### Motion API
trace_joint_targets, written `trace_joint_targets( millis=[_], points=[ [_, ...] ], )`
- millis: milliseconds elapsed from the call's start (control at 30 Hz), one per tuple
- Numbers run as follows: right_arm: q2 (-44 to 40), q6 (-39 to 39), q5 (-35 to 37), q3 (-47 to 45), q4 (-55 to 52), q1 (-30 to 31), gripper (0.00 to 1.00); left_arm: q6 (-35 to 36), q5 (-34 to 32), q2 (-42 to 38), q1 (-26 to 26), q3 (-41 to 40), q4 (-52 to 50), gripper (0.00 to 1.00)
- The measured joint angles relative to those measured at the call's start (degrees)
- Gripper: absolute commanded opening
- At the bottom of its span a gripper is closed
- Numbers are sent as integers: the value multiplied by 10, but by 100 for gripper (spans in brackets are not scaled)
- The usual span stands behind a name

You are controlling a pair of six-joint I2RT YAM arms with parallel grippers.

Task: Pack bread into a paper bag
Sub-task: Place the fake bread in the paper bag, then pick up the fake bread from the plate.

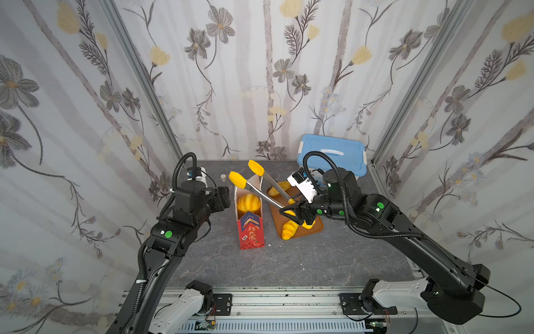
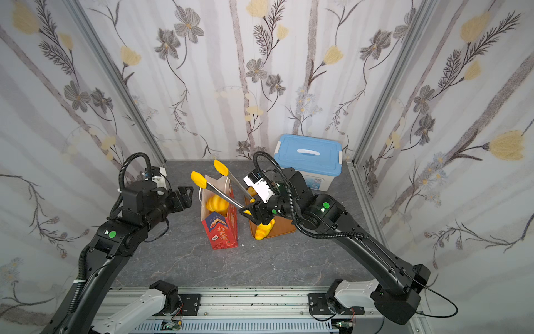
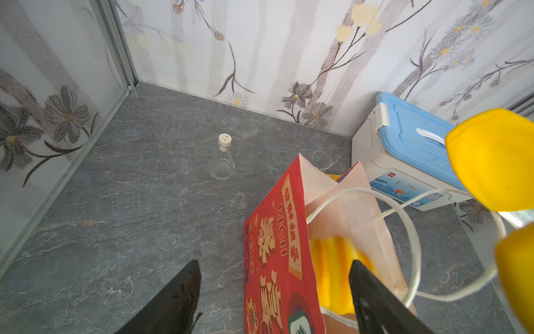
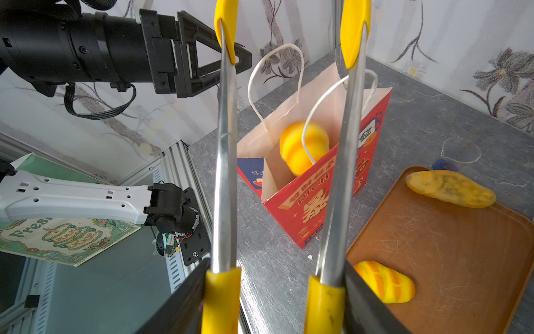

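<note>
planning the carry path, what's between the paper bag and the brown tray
Just a narrow strip of bare grey table, clear in the right wrist view, between paper bag and tray; the tongs cross above it.

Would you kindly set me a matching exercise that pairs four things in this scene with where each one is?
Things:
1. ridged bun
2. striped loaf
3. tongs
4. blue-lidded box

Places:
A. held in the right gripper
B. inside the paper bag
C. by the back wall
D. on the brown tray

Pairs: 1-B, 2-D, 3-A, 4-C
</note>
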Motion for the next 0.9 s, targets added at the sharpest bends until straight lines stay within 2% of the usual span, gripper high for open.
trace_joint_targets(
  millis=[367,700,900],
  points=[
    [-36,0,28,13,0,-9,67,0,0,5,0,0,0,82],
    [-76,22,86,-1,0,-132,68,0,1,11,0,2,0,82],
    [-73,48,70,-68,8,-189,68,0,2,12,0,1,1,82]
  ],
)
